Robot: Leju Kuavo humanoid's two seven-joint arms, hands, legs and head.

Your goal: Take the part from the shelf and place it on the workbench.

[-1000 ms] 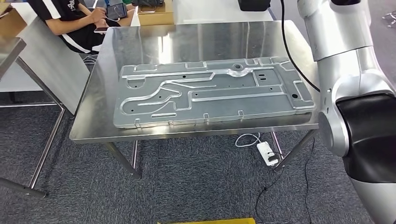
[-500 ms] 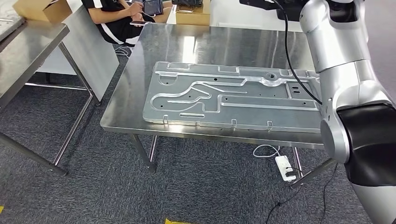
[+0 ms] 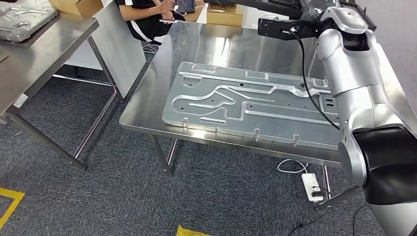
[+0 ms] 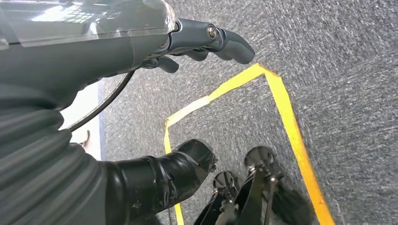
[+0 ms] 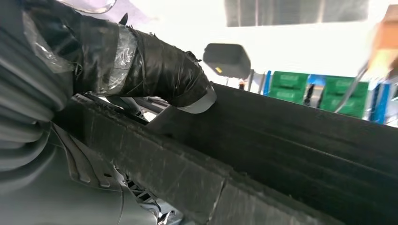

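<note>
**Right hand carries a dark part above the steel workbench**

In the head view, the steel workbench (image 3: 147, 105) fills the middle of the frame, and a large stamped metal panel (image 3: 246, 108) lies flat on it. The robot's silver right arm (image 3: 359, 83) rises along the right edge to the upper right of the frame, where a long dark part (image 3: 280, 27) juts leftward from its wrist area above the far side of the bench.

In the right wrist view the right hand (image 5: 141, 65) shows its tape-wrapped thumb pressed onto that same dark, rough-edged part (image 5: 263, 154), which crosses the frame on a slant. The hand grips it; the other fingers are hidden behind it.

In the left wrist view the left hand (image 4: 155, 93) hangs over grey carpet (image 4: 347, 70) marked with yellow tape (image 4: 281, 103). Its thumb and dark fingers (image 4: 225, 42) are apart, holding nothing.

At the upper left of the head view stands a second steel table (image 3: 44, 44) with another grey panel (image 3: 22, 17) and a cardboard box (image 3: 74, 6) on it. A seated person (image 3: 147, 17) at the top centre holds a tablet (image 3: 184, 5). A white power strip (image 3: 312, 187) lies on the carpet at lower right.
</note>
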